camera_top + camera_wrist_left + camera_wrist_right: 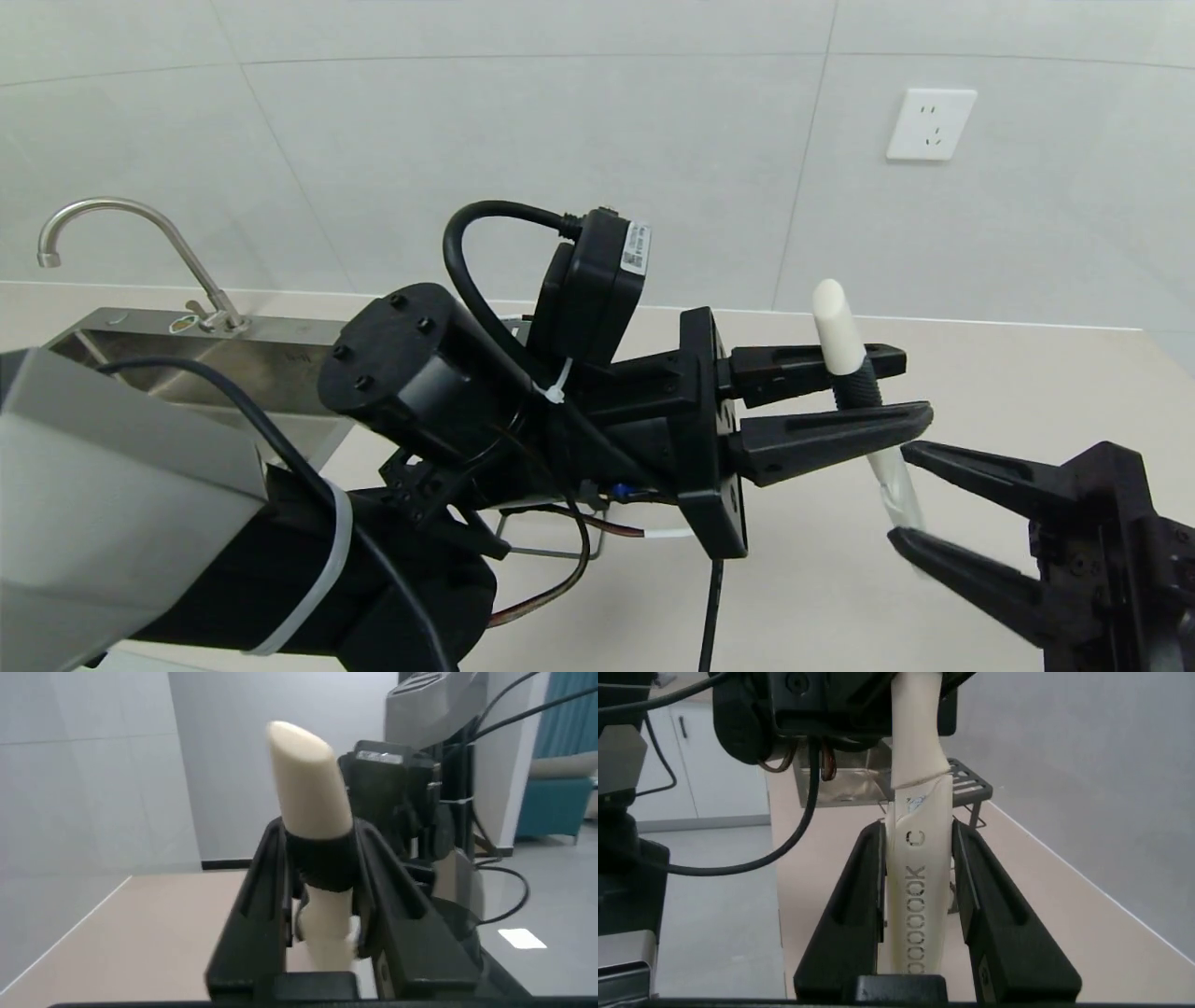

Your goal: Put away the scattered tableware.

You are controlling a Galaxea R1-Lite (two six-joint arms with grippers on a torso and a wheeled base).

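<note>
Left hand (pixel 915 387) around upright utensil (pixel 836 327)

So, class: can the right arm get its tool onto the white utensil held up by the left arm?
Probably yes. The right tool is open, with the lower end of the white utensil between its fingers and nothing blocking; the left tool grips it only higher up.

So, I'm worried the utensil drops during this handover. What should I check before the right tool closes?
1. Left tool shut on the white utensil: ok.
2. Utensil's lower end inside the right tool opening: ok.
3. Right tool open wide enough: ok.
4. Utensil held above the counter, not resting on it: ok.
5. Firmness of the left grip: cannot tell.
</note>
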